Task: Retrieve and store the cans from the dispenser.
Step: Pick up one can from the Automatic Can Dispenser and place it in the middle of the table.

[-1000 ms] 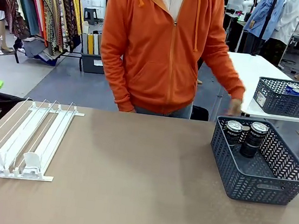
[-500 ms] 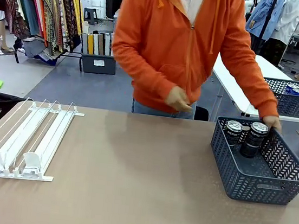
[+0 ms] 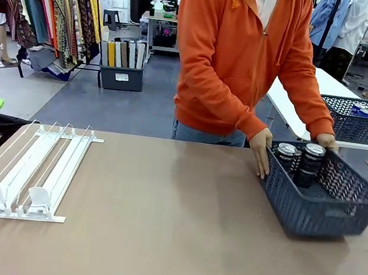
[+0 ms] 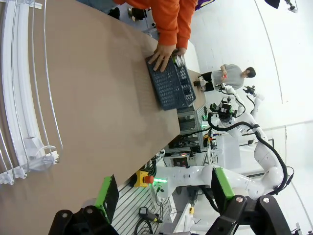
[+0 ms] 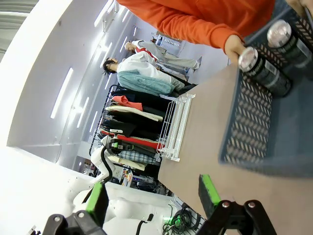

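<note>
Cans (image 3: 300, 163): two dark ones upright in the grey basket (image 3: 310, 206), table's right side — nearer the right arm.
Person's hands (image 3: 260, 151): gripping the basket's far rim, basket tilted.
Dispenser (image 3: 29, 169): far left, lanes empty, running front to back.
Left gripper (image 4: 164, 192): jaws spread, empty.
Right gripper (image 5: 154, 197): jaws spread, empty — its wrist view shows the can tops close up.

Person: you see both hands (image 3: 261, 150) now gripping the basket (image 3: 316, 207).
Basket: tilted, shifted toward the person.
</note>
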`<state>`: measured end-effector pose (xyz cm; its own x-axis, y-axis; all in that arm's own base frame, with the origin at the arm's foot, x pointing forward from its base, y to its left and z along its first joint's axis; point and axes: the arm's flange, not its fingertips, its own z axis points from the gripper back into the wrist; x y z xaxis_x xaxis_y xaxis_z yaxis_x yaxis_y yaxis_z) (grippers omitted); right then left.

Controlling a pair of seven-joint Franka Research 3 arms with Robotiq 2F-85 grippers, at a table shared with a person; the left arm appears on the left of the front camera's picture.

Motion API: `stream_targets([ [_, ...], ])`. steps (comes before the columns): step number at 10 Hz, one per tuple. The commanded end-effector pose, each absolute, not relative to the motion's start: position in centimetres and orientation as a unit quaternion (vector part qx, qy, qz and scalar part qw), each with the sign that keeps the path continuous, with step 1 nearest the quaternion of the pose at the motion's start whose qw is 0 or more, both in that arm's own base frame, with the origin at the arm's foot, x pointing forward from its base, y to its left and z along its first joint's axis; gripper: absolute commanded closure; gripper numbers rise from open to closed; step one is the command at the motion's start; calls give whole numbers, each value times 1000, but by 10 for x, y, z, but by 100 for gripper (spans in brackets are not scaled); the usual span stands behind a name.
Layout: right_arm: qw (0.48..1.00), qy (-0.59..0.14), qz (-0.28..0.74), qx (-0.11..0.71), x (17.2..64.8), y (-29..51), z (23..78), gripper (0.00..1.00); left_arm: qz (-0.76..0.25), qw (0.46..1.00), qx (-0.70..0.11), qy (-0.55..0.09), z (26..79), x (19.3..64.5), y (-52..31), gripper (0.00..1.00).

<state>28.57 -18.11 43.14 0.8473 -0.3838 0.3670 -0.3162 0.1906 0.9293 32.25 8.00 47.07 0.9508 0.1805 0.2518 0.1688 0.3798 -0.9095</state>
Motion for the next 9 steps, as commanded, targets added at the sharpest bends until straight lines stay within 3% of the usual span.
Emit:
stream_targets([
  [1,718,-281,-18,637,287,-181,435,0,-7,817,-555,-158,470,321,81,0],
  [9,718,-281,-18,637,287,-181,435,0,-7,817,-555,-158,470,321,81,0],
])
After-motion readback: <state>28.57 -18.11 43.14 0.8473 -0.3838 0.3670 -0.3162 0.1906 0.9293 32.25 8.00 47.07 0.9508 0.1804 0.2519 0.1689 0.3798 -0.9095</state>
